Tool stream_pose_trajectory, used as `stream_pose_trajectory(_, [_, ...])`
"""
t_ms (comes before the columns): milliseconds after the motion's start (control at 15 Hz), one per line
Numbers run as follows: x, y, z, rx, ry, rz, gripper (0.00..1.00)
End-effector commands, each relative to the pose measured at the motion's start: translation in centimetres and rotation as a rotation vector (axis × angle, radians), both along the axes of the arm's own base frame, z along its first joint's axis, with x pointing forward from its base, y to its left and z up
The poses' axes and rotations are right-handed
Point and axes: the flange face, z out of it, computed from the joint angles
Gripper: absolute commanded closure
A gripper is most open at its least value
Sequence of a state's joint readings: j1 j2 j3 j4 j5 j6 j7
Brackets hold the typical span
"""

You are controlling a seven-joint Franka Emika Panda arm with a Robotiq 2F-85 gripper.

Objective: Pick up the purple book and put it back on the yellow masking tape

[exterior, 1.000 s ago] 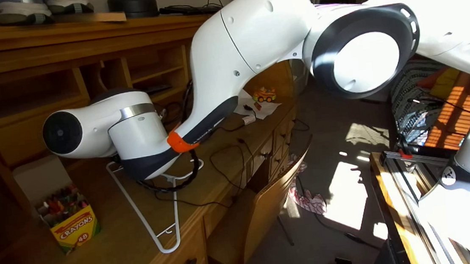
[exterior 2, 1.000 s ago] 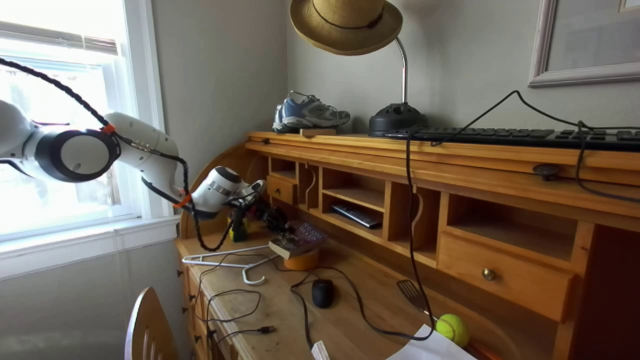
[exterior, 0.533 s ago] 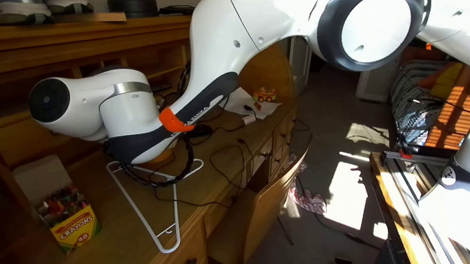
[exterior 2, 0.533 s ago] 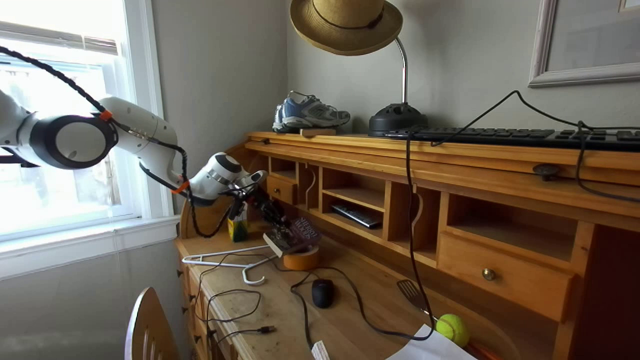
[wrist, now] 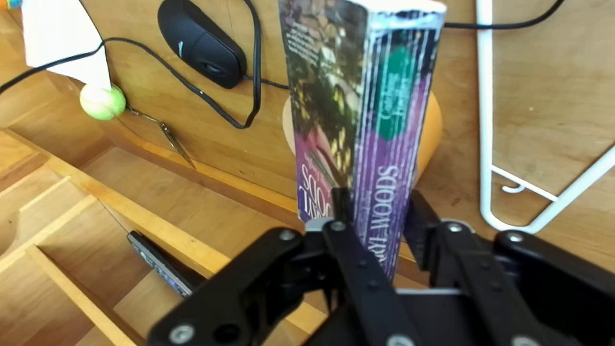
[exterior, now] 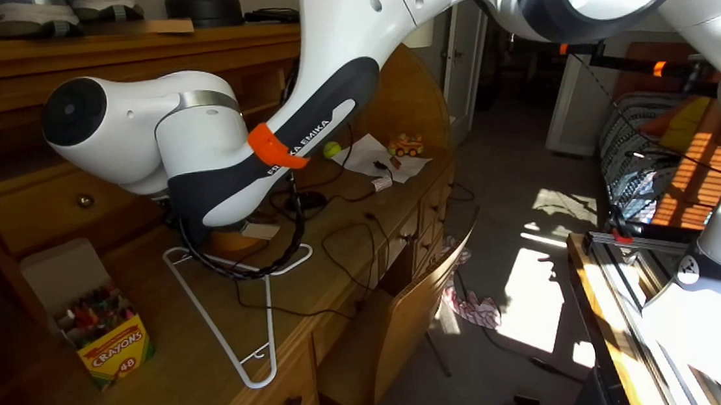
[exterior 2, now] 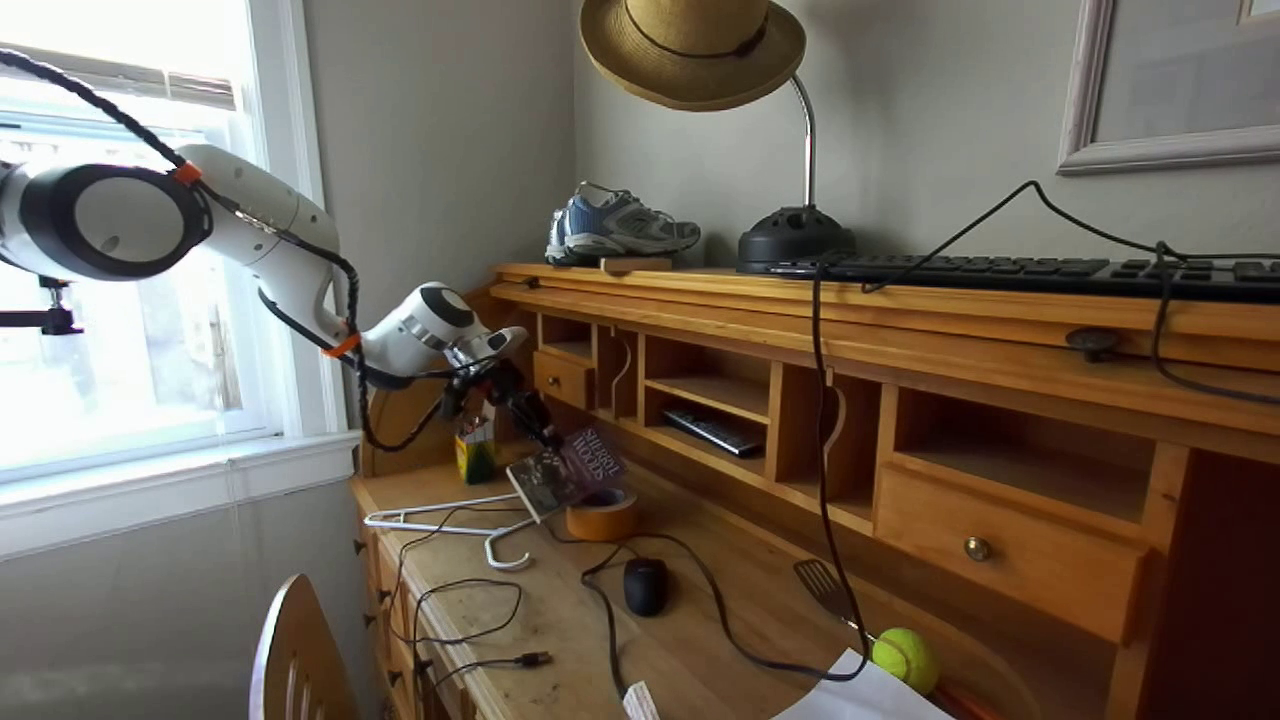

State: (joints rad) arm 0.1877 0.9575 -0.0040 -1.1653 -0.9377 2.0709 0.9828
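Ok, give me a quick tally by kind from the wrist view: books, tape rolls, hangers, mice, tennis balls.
Purple book: 1, in the claw
Yellow tape roll: 1, partly hidden
White hanger: 1
Black mouse: 1
Tennis ball: 1
Total: 5

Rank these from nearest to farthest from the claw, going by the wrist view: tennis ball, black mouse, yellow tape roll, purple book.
1. Purple book: gripped in the claw.
2. Yellow tape roll: partly hidden behind the book.
3. Black mouse: toward the picture's upper left.
4. Tennis ball: farther left, by the white paper.
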Motion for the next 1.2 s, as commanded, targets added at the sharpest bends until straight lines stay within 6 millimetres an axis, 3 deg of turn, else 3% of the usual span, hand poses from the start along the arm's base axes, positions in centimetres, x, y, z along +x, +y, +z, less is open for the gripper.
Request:
stream_pose_trajectory(0, [-2.5, -0.4, 0.6, 0.06, -0.023, -0.053, 0.92])
stream_pose_trajectory(800, [-3.8, -1.2, -0.5, 0.113, -0.065, -0.045, 0.92])
stream_pose_trajectory(867, [-3.8, -1.2, -0.7, 0.118, -0.058, -0.03, 0.43])
stream_pose_trajectory(933, [-3.8, -1.4, -1.1, 0.117, -0.061, -0.026, 0.42])
stream_pose_trajectory(1000, [-3.8, -1.6, -1.5, 0.118, -0.057, -0.024, 0.69])
stream_pose_trajectory(1067, [-3.8, -1.9, -1.9, 0.114, -0.056, -0.019, 0.31])
stream_pose_trajectory(1133, [-3.9, -2.2, -2.3, 0.113, -0.055, -0.01, 0.8])
